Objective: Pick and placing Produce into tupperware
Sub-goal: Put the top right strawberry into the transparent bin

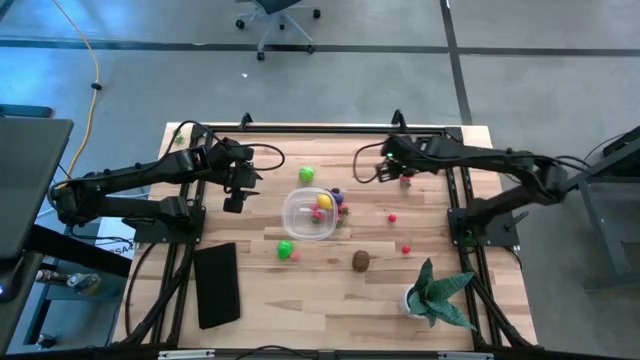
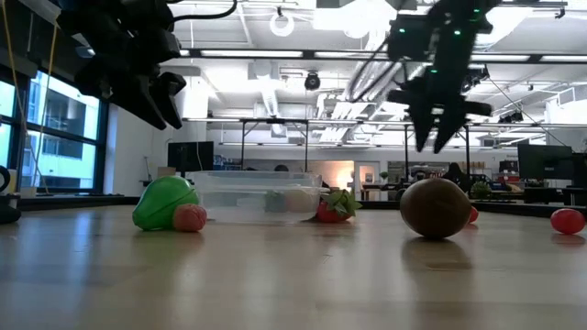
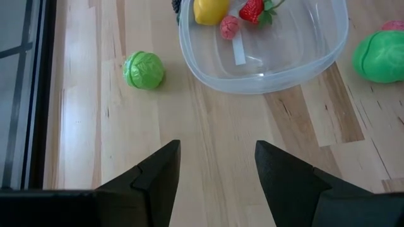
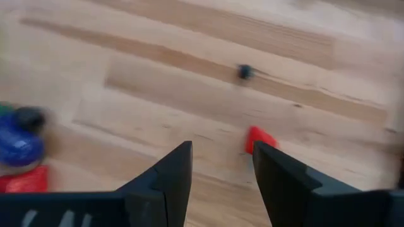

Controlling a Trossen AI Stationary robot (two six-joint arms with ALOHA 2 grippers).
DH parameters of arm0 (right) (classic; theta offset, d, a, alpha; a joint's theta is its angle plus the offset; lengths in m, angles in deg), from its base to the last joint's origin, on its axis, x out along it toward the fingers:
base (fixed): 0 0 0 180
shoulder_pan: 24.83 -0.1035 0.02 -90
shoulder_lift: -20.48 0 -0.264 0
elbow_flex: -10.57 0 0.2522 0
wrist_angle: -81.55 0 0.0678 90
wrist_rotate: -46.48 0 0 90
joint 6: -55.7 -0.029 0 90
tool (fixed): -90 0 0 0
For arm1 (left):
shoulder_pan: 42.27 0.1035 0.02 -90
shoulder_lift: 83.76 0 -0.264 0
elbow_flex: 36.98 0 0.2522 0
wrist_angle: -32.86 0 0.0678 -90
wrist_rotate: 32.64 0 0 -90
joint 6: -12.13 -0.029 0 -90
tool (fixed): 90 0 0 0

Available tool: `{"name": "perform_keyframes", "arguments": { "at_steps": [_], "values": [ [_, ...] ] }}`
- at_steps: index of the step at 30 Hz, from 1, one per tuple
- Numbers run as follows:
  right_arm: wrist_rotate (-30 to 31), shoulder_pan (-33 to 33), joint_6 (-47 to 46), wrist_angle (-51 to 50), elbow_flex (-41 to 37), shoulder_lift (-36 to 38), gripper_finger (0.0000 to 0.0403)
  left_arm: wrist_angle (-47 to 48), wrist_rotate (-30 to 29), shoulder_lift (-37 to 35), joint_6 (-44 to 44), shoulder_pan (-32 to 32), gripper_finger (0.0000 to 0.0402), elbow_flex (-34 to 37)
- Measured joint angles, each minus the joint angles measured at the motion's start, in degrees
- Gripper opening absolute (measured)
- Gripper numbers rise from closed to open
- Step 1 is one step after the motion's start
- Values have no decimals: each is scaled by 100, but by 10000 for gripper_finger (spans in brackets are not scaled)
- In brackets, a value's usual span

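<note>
Clear tupperware [image 1: 310,213] at table centre, holding a yellow fruit [image 1: 324,201] and small red pieces. Left wrist view only: inside, a strawberry [image 3: 252,10] and a pink berry [image 3: 228,26] beside the yellow fruit. At 12 o'clock of the tub, a green cabbage ball [image 1: 306,175]; at 7 o'clock, a bigger green piece [image 1: 285,248] touching a pink one [image 2: 190,217], the contact plain only from the low view. Brown kiwi [image 1: 361,261] at 5 o'clock; red berries [image 1: 391,216] scattered toward 3 o'clock. Purple pieces [image 1: 343,200] just beside the tub's 2 o'clock corner.

Left gripper [image 1: 236,203] at 9 o'clock of the tub, above the table, fingers [image 3: 161,173] apart, nothing between. Right gripper [image 1: 385,172] at 2 o'clock, raised, fingers [image 4: 173,170] apart, empty, over a small red piece [image 4: 259,139].

Black slab [image 1: 217,284] at 7 o'clock, potted plant [image 1: 435,297] at 5 o'clock.
</note>
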Motion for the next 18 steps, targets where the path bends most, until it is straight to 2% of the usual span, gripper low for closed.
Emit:
{"name": "perform_keyframes", "arguments": {
  "at_steps": [5, 11, 18],
  "values": [
    [-151, 284, -76, 317, -622, 468, 158, 1, 0, 1, 0, 0, 193, 0],
    [-633, 677, 324, 828, -1217, 477, 162, 0, -2, 0, 0, 0, 193, 0],
    [-985, 1014, 582, 1259, -1612, 477, 206, -1, -2, 1, 0, 0, 193, 0]
  ]
}}
